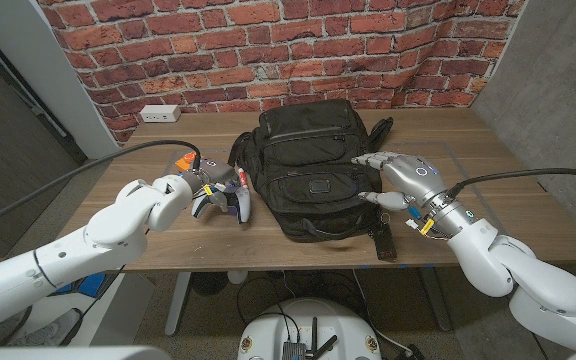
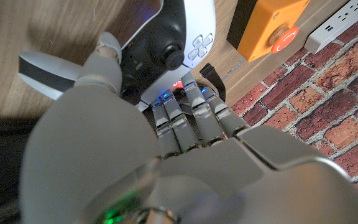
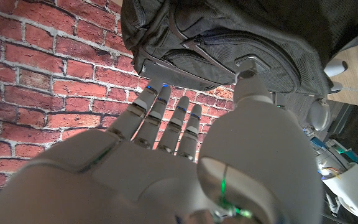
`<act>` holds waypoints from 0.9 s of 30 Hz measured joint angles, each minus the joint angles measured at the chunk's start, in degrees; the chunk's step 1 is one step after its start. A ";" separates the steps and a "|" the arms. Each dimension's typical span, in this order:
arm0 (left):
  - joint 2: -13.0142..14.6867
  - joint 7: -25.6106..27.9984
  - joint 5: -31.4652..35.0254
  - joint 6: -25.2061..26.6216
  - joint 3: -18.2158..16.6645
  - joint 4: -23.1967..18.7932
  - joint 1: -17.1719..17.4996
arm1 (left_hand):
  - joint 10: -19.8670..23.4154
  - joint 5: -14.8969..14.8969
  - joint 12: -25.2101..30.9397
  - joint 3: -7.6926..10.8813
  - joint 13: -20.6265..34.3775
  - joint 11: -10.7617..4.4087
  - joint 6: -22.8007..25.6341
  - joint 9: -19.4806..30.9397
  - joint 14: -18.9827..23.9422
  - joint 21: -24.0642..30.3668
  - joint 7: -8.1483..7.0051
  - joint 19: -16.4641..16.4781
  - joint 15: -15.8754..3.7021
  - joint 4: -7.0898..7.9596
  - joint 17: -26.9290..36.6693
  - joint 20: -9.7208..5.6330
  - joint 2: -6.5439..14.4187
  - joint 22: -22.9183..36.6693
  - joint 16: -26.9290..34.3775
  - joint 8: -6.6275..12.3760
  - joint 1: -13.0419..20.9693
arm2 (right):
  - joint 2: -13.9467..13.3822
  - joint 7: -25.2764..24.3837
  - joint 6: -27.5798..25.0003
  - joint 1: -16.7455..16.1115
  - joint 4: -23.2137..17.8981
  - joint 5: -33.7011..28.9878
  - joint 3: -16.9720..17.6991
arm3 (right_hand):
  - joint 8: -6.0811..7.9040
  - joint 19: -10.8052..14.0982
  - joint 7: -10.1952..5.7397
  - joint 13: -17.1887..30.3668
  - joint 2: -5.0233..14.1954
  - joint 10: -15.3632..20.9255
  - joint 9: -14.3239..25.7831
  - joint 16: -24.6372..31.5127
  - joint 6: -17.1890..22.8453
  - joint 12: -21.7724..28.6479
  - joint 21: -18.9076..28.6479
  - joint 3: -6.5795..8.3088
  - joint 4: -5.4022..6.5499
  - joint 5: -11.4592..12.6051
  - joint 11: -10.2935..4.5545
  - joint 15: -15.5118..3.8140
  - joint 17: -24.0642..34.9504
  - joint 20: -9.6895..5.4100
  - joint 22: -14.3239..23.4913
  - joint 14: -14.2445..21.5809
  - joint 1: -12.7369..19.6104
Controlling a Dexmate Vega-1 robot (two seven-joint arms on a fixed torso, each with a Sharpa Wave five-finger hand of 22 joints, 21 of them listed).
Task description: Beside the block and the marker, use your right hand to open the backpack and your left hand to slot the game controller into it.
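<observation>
The left hand (image 1: 200, 190) grips the white game controller (image 1: 230, 201) on the table, just left of the black backpack (image 1: 313, 165). At the backpack's right side, the right hand (image 1: 400, 180) touches it with spread fingers, holding nothing.

The backpack (image 1: 314, 165) lies at the middle of the tabletop (image 1: 508, 190), reaching from near the back edge toward the front. The game controller (image 1: 223, 198) sits just to its left, under the left hand (image 1: 190, 188), whose fingers (image 2: 191, 115) rest on it. The block (image 1: 187, 161) lies behind the controller. The right hand (image 1: 405, 181) is at the backpack's right side, its fingers (image 1: 371, 161) touching the bag. A power strip (image 1: 159, 113) lies on the tabletop's back left corner, by the wall (image 1: 268, 50).
</observation>
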 measured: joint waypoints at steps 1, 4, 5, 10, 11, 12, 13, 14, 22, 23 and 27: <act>0.00 0.08 -0.07 -0.06 0.00 0.12 -0.08 | 0.00 0.00 0.00 0.01 0.00 0.00 0.00 0.00 0.00 0.00 0.00 0.00 0.00 -0.01 0.00 0.00 0.00 0.00 0.00 -0.04 0.00 | 0.05 0.15 -0.11 -0.11 -0.06 -0.36 0.00 | 0.00 -0.12 -0.02 0.00 -0.22 -0.43 0.00 -0.20 -0.58 0.00 0.00 -0.09 -0.08 0.00 0.02 -0.22 0.05 0.12 0.00 -0.24 -0.23; 0.00 0.28 -0.26 -0.27 0.00 0.41 -0.24 | -0.01 -0.02 -0.02 0.25 0.00 -0.01 0.00 0.01 0.01 0.00 0.00 0.00 -0.01 -0.25 -0.01 0.00 0.00 0.00 -0.04 -0.05 0.00 | 0.23 0.49 -0.51 -0.34 -0.26 -1.45 -0.22 | 0.00 -0.41 0.20 0.00 -0.22 -1.13 0.00 -0.20 -1.54 0.00 -0.22 -0.09 -0.09 -0.27 -0.06 0.02 0.12 0.41 0.00 -0.61 -0.22; 0.01 0.29 -0.26 -0.29 0.00 0.45 -0.27 | -0.01 -0.03 -0.03 0.25 0.00 -0.01 0.00 0.01 0.02 0.00 0.00 0.00 -0.02 -0.25 -0.01 0.00 0.00 0.00 -0.04 -0.05 0.00 | 0.24 0.55 -0.57 -0.35 -0.27 -1.69 -0.27 | 0.00 -0.41 0.28 0.00 -0.22 -1.13 0.00 -0.20 -1.78 0.00 -0.21 -0.09 -0.09 -0.33 -0.06 0.02 0.12 0.41 0.00 -0.61 -0.22; 0.03 0.60 -0.56 -0.52 0.16 0.85 -0.47 | -0.01 -0.04 -0.21 0.24 0.00 -0.01 0.00 0.03 0.15 0.00 0.00 0.00 -0.14 -0.25 -0.05 0.00 0.00 0.00 -0.02 -0.09 0.00 | 0.44 0.84 -1.27 -0.45 -0.38 -3.94 -1.06 | 0.00 -0.41 0.09 0.00 -0.21 -1.12 0.00 -0.20 -2.28 0.07 -0.21 -0.09 -0.09 -0.33 -0.06 0.02 0.12 0.41 0.01 -0.61 -0.22; 0.03 0.64 -0.62 -0.62 0.18 0.87 -0.48 | -0.01 -0.05 -0.22 0.24 0.00 -0.01 0.00 0.03 0.15 0.00 0.00 0.00 -0.14 -0.24 -0.05 0.00 0.00 0.00 0.03 -0.09 0.00 | 0.48 0.85 -1.32 -0.45 -0.39 -4.12 -1.36 | 0.00 -0.52 0.23 0.10 -0.21 -1.12 0.00 -0.20 -2.55 0.27 -0.21 -0.09 -0.09 -0.33 -0.06 0.02 0.12 0.52 0.01 -0.61 -0.22; 0.03 0.64 -0.62 -0.62 0.24 0.94 -0.55 | -0.01 -0.05 -0.23 0.24 0.00 -0.01 0.00 0.04 0.14 0.00 0.00 0.00 -0.14 -0.24 -0.05 0.00 0.00 0.00 0.12 -0.10 0.00 | 0.48 0.87 -1.56 -0.45 -0.39 -4.78 -1.36 | 0.00 -0.52 0.32 0.24 -0.21 -1.12 0.00 -0.20 -2.64 0.27 -0.21 -0.09 -0.09 -0.33 -0.06 0.02 0.12 0.52 0.01 -0.61 -0.22; 0.03 0.76 -0.72 -0.79 0.29 0.98 -0.59 | -0.01 -0.05 -0.23 0.24 0.00 -0.01 0.00 0.04 0.14 0.00 0.00 0.00 -0.14 -0.24 -0.04 0.00 0.00 0.00 0.12 -0.11 0.00 | 0.48 0.87 -1.72 -0.45 -0.39 -5.22 -1.36 | 0.00 -0.52 0.32 0.27 -0.21 -1.12 0.00 -0.20 -2.64 0.27 -0.21 -0.12 -0.12 -0.33 -0.06 0.02 0.11 0.52 0.01 -0.61 -0.22; 0.03 0.77 -0.74 -0.81 0.31 1.00 -0.60 | -0.01 -0.05 -0.24 0.24 0.00 -0.01 0.00 0.04 0.14 0.00 0.00 0.00 -0.14 -0.24 -0.05 0.00 0.00 0.00 0.13 -0.12 0.00 | 0.63 0.87 -1.79 -0.36 -0.39 -5.45 -2.07 | 0.00 -0.52 0.32 0.26 -0.21 -1.12 -0.01 -0.20 -2.64 0.27 -0.21 -0.28 -0.28 -0.33 -0.06 0.02 0.12 0.53 0.01 -0.61 -0.22; 0.11 0.96 -1.06 -0.96 0.42 1.10 -0.80 | -0.02 0.02 0.00 0.24 0.00 -0.02 0.01 0.05 0.35 0.00 -0.01 0.00 0.06 -0.24 -0.02 0.00 0.00 0.00 0.13 -0.05 0.00 | 0.67 0.63 -3.09 0.09 -0.07 -8.93 -4.00 | 0.01 -0.51 0.23 0.26 -0.46 -1.34 -0.01 -0.20 -3.17 0.27 -0.21 -0.28 -0.28 -0.40 0.16 0.01 0.11 0.52 0.01 -0.60 0.04; 0.13 0.99 -1.09 -0.96 0.43 1.11 -0.83 | -0.02 0.04 0.06 0.24 0.00 -0.02 0.01 0.05 0.37 0.00 -0.01 0.00 0.04 -0.24 -0.01 0.00 0.00 0.00 0.13 0.01 0.00 | 0.66 0.63 -3.27 0.11 -0.06 -9.35 -4.11 | 0.01 -0.51 0.43 0.26 -0.51 -1.43 -0.01 -0.19 -3.36 0.27 -0.21 -0.28 -0.28 -0.64 0.25 0.01 0.11 0.52 0.01 -0.60 0.09; 0.15 1.07 -1.19 -1.13 0.46 1.24 -0.98 | -0.03 0.06 0.10 0.24 0.00 -0.03 0.01 0.04 0.46 0.00 -0.01 0.00 -0.05 -0.24 -0.01 0.00 0.00 0.00 0.13 0.02 0.00 | 0.56 0.88 -4.27 0.51 0.02 -11.39 -5.41 | 0.01 -0.72 0.61 0.26 -0.51 -1.96 -0.01 -0.19 -3.92 0.27 -0.21 -0.28 -0.28 -0.73 0.16 -0.24 0.11 0.31 0.01 -0.86 0.09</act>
